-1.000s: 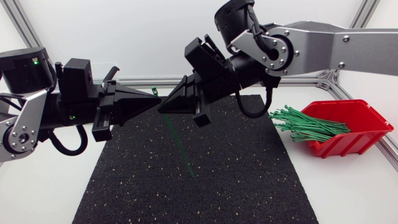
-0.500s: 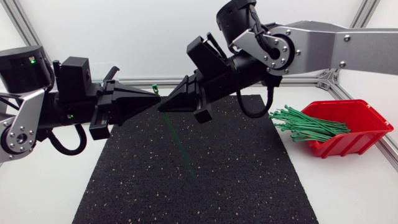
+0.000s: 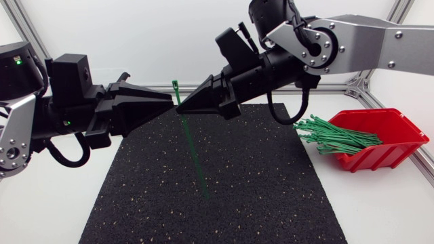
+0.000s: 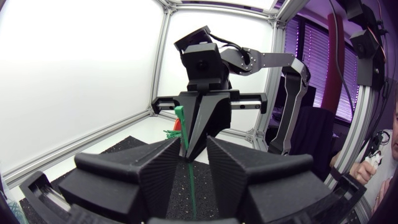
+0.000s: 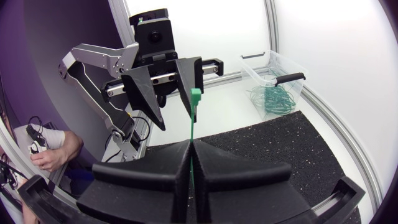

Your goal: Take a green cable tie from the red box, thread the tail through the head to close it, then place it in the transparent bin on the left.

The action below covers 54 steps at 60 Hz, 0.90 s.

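Aloft, slim green plastic cable tie [image 3: 192,146] [image 4: 189,186] [image 5: 191,127]: unlooped, square head up, straight tail hanging over the speckled black rubber mat [image 3: 258,190].
Matte black right gripper [image 3: 183,108] [image 5: 189,146]: clamped on the strap just below the head.
Matte black left gripper [image 3: 168,103] [image 4: 191,142]: fingers apart, tips facing the right gripper's, strap just beyond its fingertips.
Open-fronted red plastic box [image 3: 400,118]: on the white tabletop [image 3: 380,203], bundle of green ties [image 3: 336,135] spilling out.
Transparent plastic bin [image 5: 292,68]: looped green ties [image 5: 270,99] inside.
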### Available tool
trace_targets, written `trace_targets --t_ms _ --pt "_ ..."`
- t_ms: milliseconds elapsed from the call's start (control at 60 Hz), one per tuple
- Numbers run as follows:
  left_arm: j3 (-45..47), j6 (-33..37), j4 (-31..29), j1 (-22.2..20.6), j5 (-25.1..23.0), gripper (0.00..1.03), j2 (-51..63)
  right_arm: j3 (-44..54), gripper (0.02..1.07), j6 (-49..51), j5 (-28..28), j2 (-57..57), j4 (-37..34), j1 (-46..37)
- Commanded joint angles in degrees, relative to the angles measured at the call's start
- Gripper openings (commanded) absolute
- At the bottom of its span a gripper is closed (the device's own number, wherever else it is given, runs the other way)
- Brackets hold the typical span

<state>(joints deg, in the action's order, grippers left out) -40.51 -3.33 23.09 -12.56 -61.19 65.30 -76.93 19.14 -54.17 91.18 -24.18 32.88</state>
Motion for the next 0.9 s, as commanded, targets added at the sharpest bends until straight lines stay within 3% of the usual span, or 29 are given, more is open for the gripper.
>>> trace_targets --t_ms 0,883 --pt "0.52 -2.38 1.78 -0.28 -0.51 0.38 0.09 -0.24 0.08 -2.17 -0.76 -0.30 -0.16 0.25" --pt "-2.91 -14.33 10.39 2.89 -6.22 0.37 5.45 -0.33 0.08 -4.28 -2.87 1.81 0.89 1.13"
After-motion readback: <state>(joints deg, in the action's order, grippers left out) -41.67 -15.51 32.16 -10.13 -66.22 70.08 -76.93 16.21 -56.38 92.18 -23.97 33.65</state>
